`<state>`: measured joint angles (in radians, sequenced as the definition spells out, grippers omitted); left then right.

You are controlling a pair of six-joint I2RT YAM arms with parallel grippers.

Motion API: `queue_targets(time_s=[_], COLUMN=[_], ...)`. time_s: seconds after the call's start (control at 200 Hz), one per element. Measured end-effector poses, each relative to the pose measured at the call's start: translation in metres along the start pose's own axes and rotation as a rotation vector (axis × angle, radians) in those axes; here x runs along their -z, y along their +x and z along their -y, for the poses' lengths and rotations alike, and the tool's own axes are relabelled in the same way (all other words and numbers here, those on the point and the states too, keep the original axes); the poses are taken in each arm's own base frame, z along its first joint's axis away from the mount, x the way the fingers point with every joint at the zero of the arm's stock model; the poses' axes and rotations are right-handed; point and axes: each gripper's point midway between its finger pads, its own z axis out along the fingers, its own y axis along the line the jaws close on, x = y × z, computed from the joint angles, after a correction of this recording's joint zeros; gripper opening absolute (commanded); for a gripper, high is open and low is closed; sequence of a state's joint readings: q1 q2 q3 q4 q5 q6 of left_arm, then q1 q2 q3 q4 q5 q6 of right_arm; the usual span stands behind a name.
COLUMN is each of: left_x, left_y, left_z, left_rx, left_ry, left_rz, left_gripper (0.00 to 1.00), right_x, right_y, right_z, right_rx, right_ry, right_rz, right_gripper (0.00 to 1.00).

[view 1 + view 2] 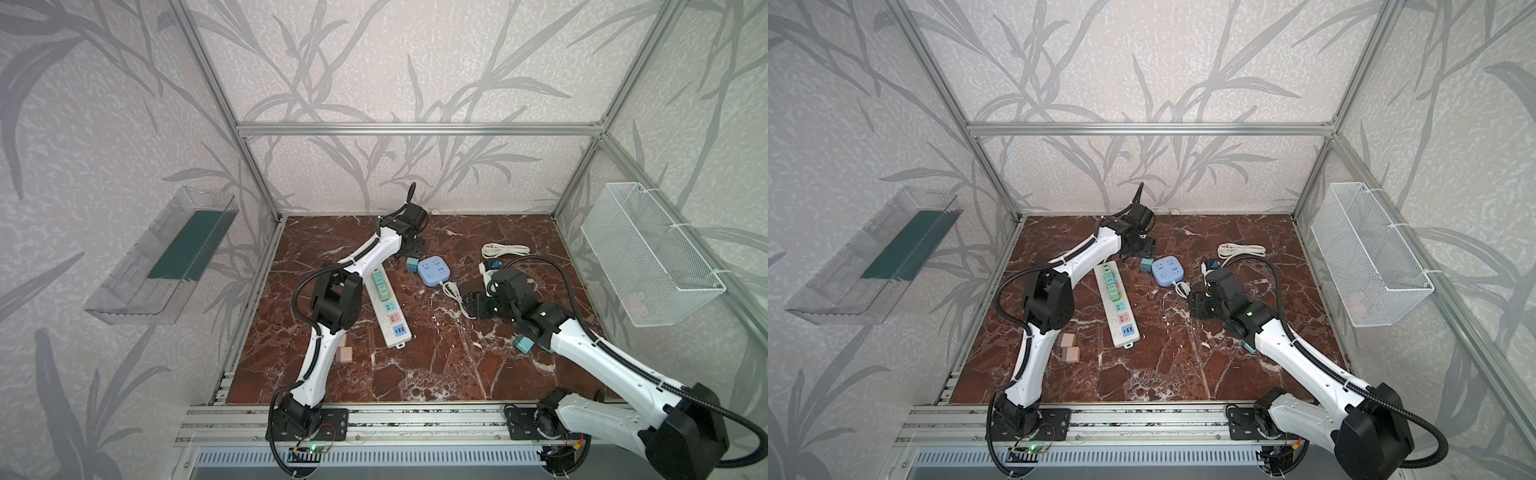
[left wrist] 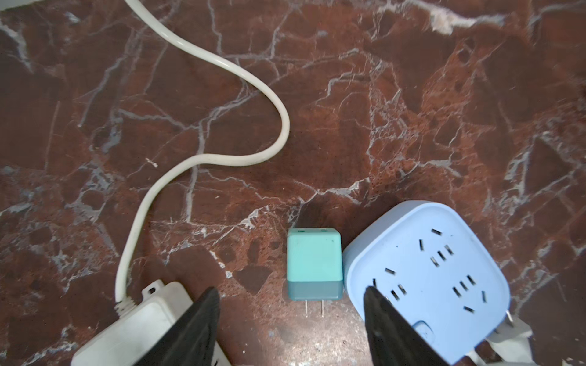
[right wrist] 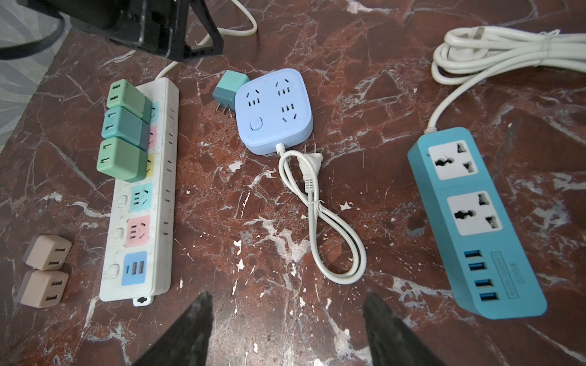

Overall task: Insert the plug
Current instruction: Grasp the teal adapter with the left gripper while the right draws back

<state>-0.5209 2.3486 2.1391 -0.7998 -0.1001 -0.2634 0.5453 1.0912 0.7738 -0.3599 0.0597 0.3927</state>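
A teal plug (image 2: 314, 263) lies on its side on the marble table, prongs toward my left gripper, touching the edge of a light blue square socket block (image 2: 425, 269). In both top views the plug (image 1: 412, 264) (image 1: 1146, 264) sits just left of the block (image 1: 432, 270). My left gripper (image 2: 290, 290) hovers over it, open, the plug just beyond its fingertips (image 2: 212, 294). A white power strip (image 3: 142, 202) carries three green plugs (image 3: 125, 126). My right gripper (image 3: 287, 296) is open and empty over bare marble, near the block's looped cord (image 3: 329, 221).
A teal power strip (image 3: 469, 215) and a coiled white cable (image 3: 491, 47) lie at the right. Two beige plugs (image 3: 47, 269) sit left of the white strip. Another teal plug (image 1: 523, 345) lies under the right arm. A wire basket (image 1: 648, 257) hangs on the right wall, a clear shelf (image 1: 166, 257) on the left.
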Motion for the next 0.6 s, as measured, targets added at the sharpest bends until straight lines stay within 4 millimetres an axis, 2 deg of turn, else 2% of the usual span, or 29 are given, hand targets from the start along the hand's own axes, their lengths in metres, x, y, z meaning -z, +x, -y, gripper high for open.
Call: queue_targets(time_s=[0.21,0.6], left_x=[-0.025,-0.047], left_y=[0.004,0.025], left_z=[0.004,0.012], left_rx=[-0.025,-0.081], left_ry=[-0.032,-0.022], left_rz=[-0.033,-0.101], left_gripper=[0.70,0.71], right_x=[0.000,-0.009], right_y=[0.004,0.005], right_z=[0.005,0.004], right_rx=[-0.011,-0.013], right_ry=[-0.005,-0.012], right_rz=[0.006,-0.002], right_gripper=[0.76,0.77])
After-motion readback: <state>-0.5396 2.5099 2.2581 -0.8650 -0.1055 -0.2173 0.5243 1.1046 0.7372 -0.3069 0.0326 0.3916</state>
